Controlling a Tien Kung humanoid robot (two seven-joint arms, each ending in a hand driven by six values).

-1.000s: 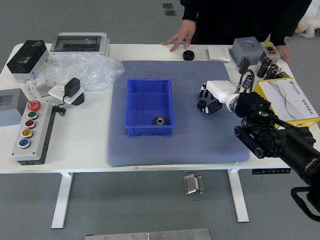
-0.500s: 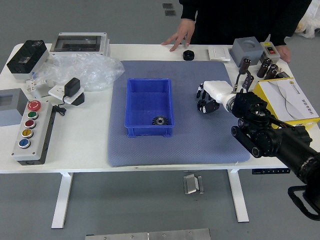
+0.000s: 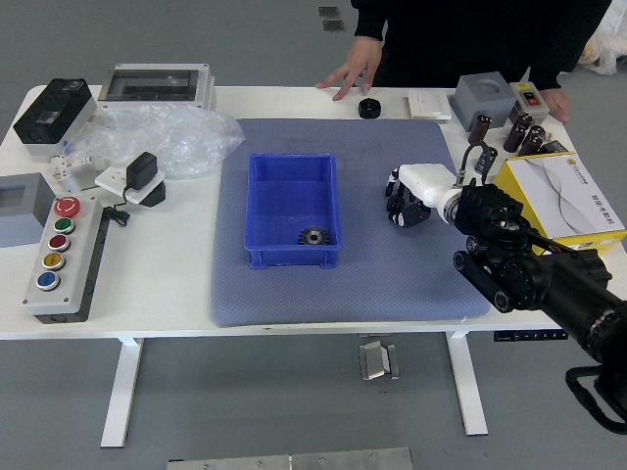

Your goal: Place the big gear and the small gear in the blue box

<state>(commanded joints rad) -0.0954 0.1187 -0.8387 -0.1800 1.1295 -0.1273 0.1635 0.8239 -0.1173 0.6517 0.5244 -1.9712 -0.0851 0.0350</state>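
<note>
The white table [image 3: 167, 284] stretches before me, a person in black standing at its far side. The blue-grey textured mat [image 3: 294, 302] covers its middle. My black jointed right arm [image 3: 558, 279] reaches in from the right. The clear crumpled plastic bag [image 3: 171, 137] lies at the far left, and the open rectangular blue plastic box [image 3: 291, 201] sits on the mat's left part. My white-and-black right hand [image 3: 431, 191] is low over the mat's right part, apart from the box; I cannot tell whether it is open, closed or gripping something. One of the person's hands [image 3: 362, 67] touches the table's far edge, the other [image 3: 556, 104] is at the far right. One dark toothed gear [image 3: 313, 236] lies inside the box, by its near right corner. I cannot make out the other gear.
</note>
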